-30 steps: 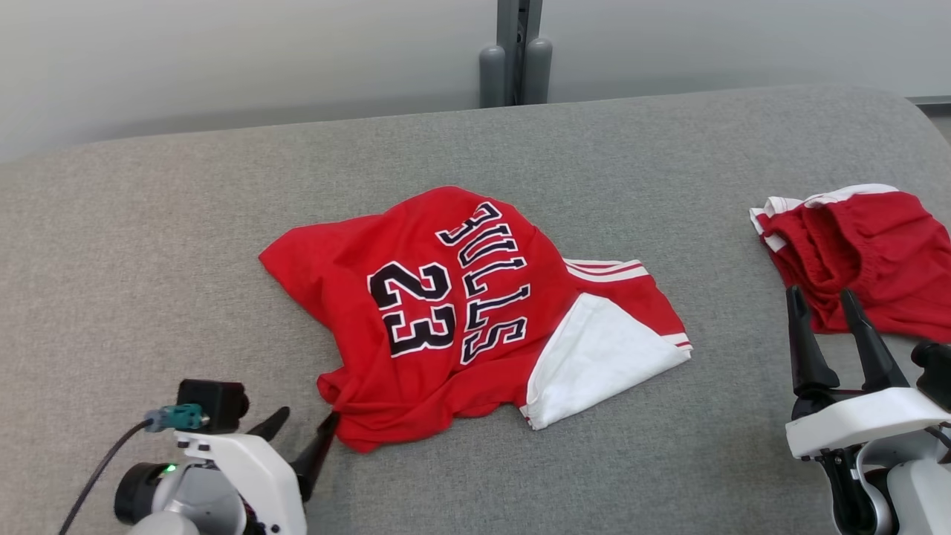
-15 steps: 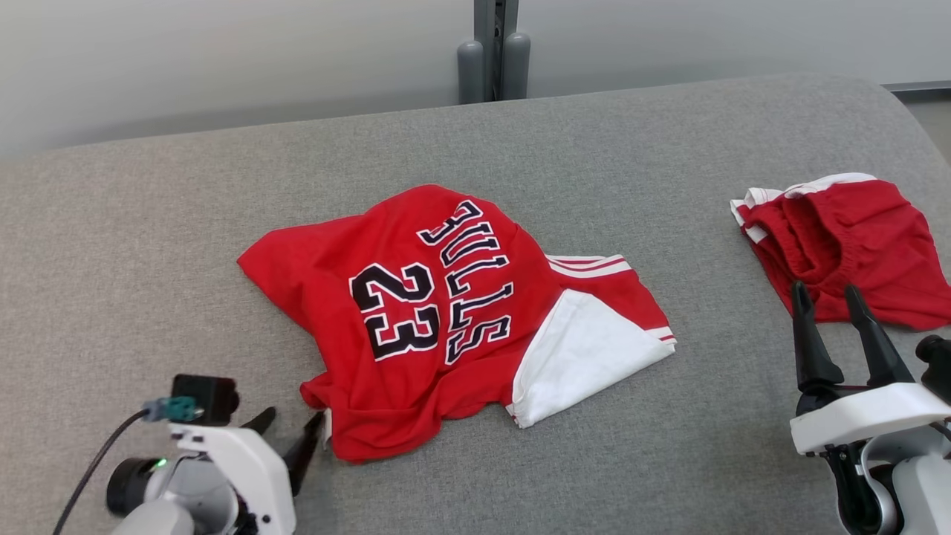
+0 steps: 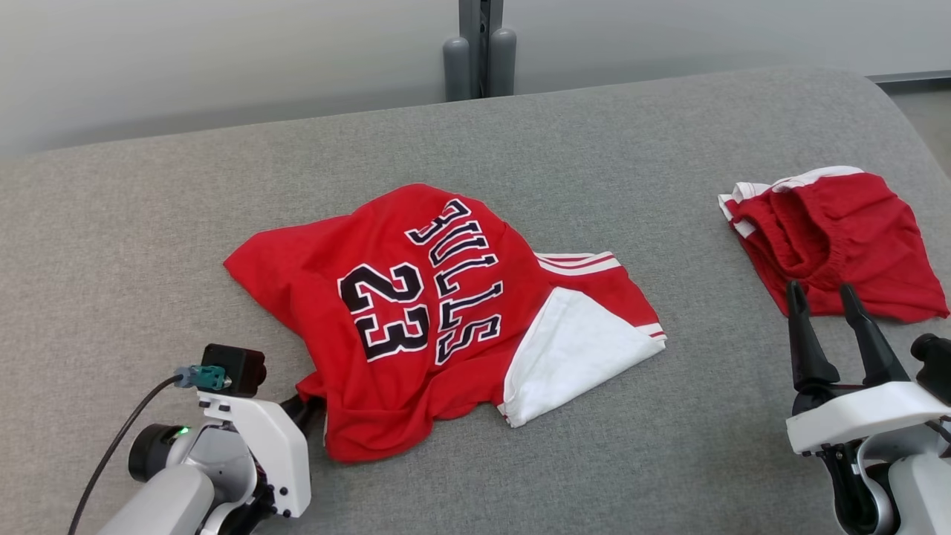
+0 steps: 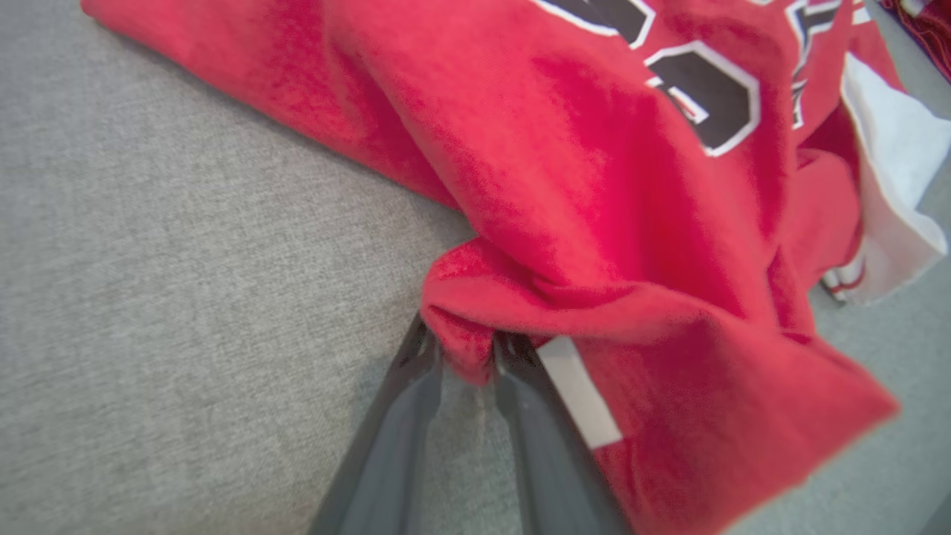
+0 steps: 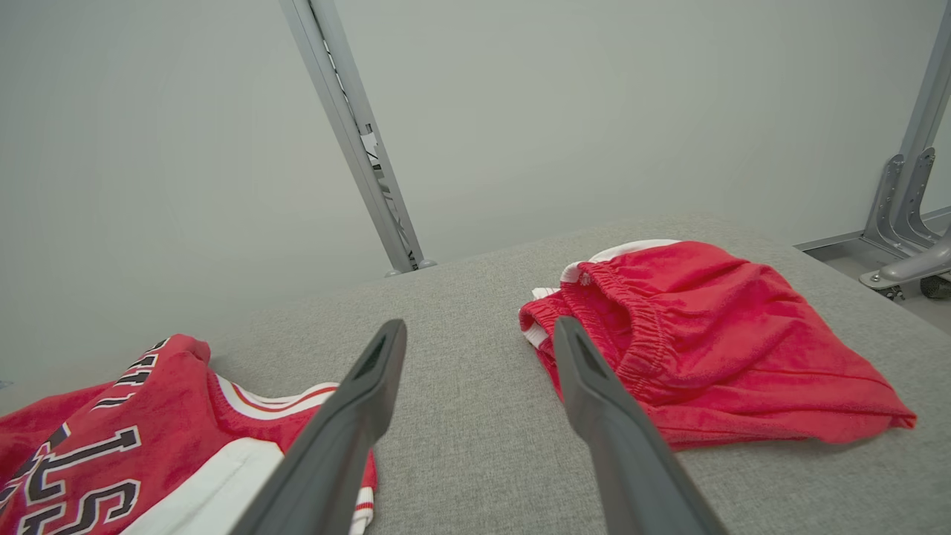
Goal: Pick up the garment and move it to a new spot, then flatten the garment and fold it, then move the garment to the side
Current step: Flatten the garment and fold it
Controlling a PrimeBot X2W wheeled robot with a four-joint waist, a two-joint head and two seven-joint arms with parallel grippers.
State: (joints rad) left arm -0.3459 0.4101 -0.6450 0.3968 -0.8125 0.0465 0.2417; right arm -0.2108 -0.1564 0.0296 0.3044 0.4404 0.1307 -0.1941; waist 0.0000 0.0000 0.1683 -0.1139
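The garment, a red jersey [image 3: 416, 312] with "BULLS 23" in black and a white inner flap, lies crumpled in the middle of the grey surface. My left gripper [image 3: 306, 407] is at its near left corner. In the left wrist view, the left gripper [image 4: 466, 351] has its two dark fingers pinching a red fold of the garment [image 4: 594, 186] between them. My right gripper [image 3: 821, 296] stands open at the lower right, away from the jersey. In the right wrist view, nothing lies between the spread fingers of the right gripper [image 5: 479, 331].
Red shorts [image 3: 839, 238] with an elastic waistband lie at the right, just beyond my right fingertips, and show again as red shorts [image 5: 706, 334]. The grey padded surface [image 3: 148, 245] curves down at the far edge. A metal post [image 3: 479, 44] stands behind it.
The head camera has shifted a little. My left gripper has pushed forward onto the jersey's near corner and its fingers have come together on the fold. The right gripper stays open.
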